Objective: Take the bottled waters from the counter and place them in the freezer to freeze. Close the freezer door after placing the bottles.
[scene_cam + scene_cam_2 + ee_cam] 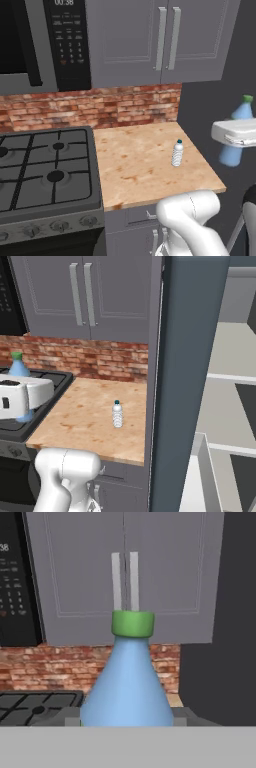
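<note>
My gripper [127, 719] is shut on the blue-tinted bottled water [127, 687] with a green cap, held upright in the air. From the left base this bottle [243, 111] hangs past the counter's right end, behind the white hand [234, 134]. From the right base it [18, 367] hangs over the stove's edge. The clear bottle with a blue cap [177, 153] [117, 414] stands upright on the tan counter [135, 165] [75, 421] near its right edge. The freezer [232, 356] stands open at the right with pale shelves, its slate-grey door [187, 381] swung out beside the counter.
A black gas stove [45, 170] adjoins the counter on the left, with a microwave [45, 40] above it. Grey wall cabinets [160, 40] hang over the counter, against a brick backsplash [100, 107]. A white bin [200, 471] sits low inside the freezer door.
</note>
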Controlling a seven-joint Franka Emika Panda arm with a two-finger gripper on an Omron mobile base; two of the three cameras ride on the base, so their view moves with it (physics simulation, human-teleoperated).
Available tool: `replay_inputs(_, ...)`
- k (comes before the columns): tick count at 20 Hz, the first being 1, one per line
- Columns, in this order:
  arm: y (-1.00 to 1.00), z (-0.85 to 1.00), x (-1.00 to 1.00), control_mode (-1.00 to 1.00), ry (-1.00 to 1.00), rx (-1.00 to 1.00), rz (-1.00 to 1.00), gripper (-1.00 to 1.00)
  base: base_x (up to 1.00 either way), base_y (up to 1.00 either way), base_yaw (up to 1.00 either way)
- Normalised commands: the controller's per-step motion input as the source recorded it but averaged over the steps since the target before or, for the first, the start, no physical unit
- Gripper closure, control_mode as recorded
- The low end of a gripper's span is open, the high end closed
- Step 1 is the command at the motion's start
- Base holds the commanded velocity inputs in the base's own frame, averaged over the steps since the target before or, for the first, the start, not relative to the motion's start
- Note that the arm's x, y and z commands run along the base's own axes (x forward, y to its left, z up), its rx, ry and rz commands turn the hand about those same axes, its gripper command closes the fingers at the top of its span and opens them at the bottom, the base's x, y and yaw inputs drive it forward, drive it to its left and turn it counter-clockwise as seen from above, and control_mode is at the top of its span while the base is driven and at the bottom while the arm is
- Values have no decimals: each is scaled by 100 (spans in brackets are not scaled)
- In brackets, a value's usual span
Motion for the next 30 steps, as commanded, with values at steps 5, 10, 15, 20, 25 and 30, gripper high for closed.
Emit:
replay_inputs(5, -3, -14, -31, -100, -18, 8, 6, 100, 0, 0, 0)
replay_inputs(10, 0, -18, -18, -100, -22, -1, 6, 100, 0, 0, 0)
replay_inputs(15, 0, -29, -8, -100, -8, -10, 0, 100, 0, 0, 0)
replay_inputs(20, 0, -29, -2, -100, 0, -9, -4, 100, 0, 0, 0)
replay_inputs(25, 8, -28, 0, -100, 0, -3, -5, 100, 0, 0, 0)
replay_inputs(30, 5, -38, 0, -100, 0, 0, -3, 100, 0, 0, 0)
